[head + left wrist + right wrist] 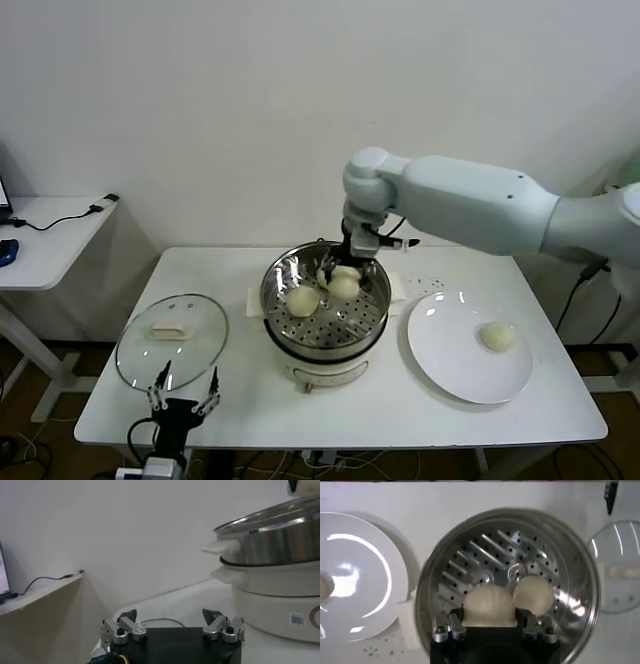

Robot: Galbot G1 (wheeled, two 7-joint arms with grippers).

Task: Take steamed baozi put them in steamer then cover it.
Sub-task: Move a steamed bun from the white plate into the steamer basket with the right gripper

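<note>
Right tool [490,621] clamps a smooth cream-white baozi [488,605] inside the shiny steamer [435,580].

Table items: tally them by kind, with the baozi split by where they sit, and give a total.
Baozi in the steamer: 3, at, and one in the right pincer.
Baozi on the plate: 1
Steamer: 1
Plate: 1
Glass cover: 1
Total: 7
</note>
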